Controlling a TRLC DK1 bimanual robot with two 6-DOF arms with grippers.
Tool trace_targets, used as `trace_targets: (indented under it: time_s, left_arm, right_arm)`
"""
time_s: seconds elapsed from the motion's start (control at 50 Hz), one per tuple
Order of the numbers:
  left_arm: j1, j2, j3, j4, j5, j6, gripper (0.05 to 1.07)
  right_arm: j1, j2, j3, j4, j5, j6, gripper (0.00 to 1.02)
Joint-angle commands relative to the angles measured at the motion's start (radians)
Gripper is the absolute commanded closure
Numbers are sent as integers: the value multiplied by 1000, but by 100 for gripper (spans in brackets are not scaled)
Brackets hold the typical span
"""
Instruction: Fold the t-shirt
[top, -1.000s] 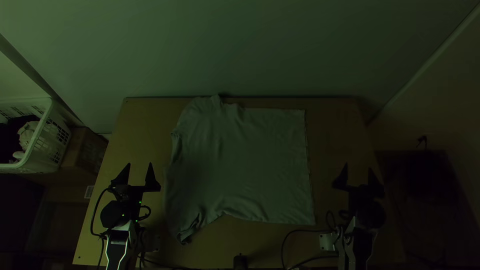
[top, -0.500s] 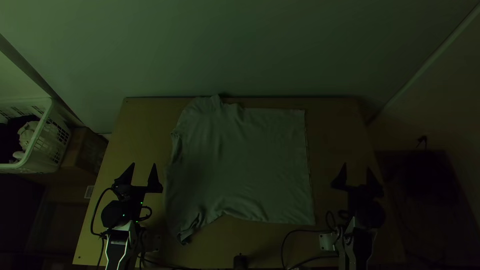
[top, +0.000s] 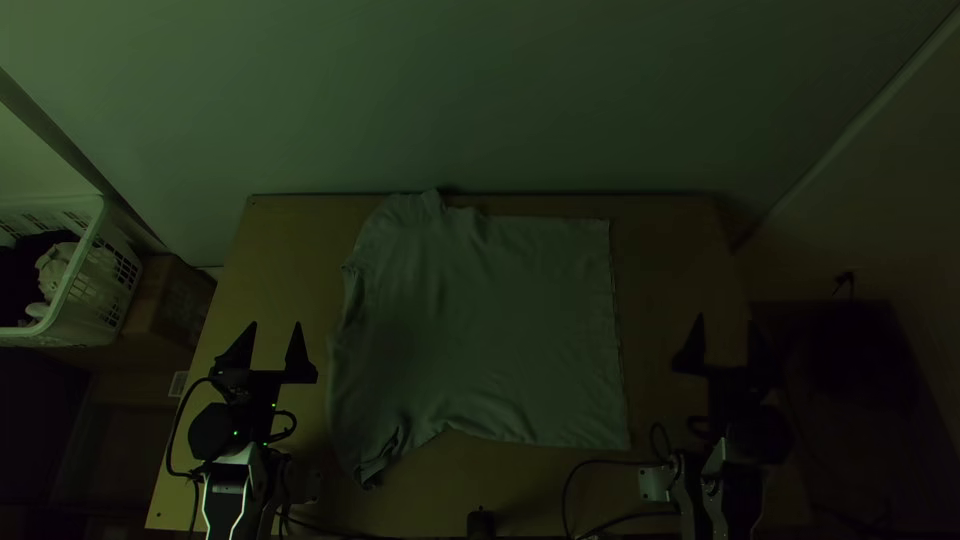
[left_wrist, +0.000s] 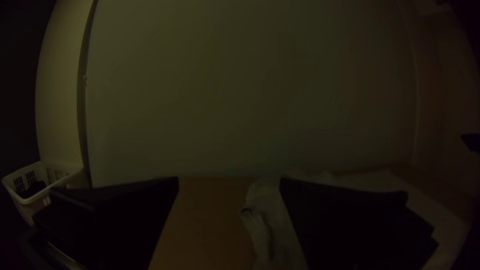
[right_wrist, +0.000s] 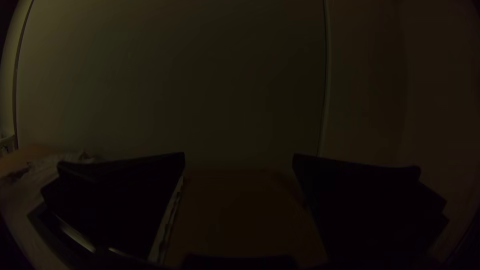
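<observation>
T-shirt is laid spread on the counter, between the left hand and the right hand; its straight edge is turned toward the right, its left side rumpled, bunched at the near corner; both hands' fingers are held wide apart; cloth is held in a white basket off the counter's left side.

Top view: white slatted plastic basket, cut off by the left edge; small black object, cut off below, its form indistinct. Wrist views: pale grey cloth t-shirt, partly hidden behind a flat black finger of the left gripper and of the right gripper respectively.
</observation>
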Motion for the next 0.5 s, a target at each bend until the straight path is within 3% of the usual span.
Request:
trace_targets:
  time_s: [0.0, 0.48]
  left_arm:
    - [-2, 47, 74, 24, 9, 30, 10]
    - [12, 478, 442, 93, -3, 33, 10]
  right_arm:
    - [8, 83, 85, 38, 8, 13, 4]
    - [10, 425, 364, 149, 6, 15, 4]
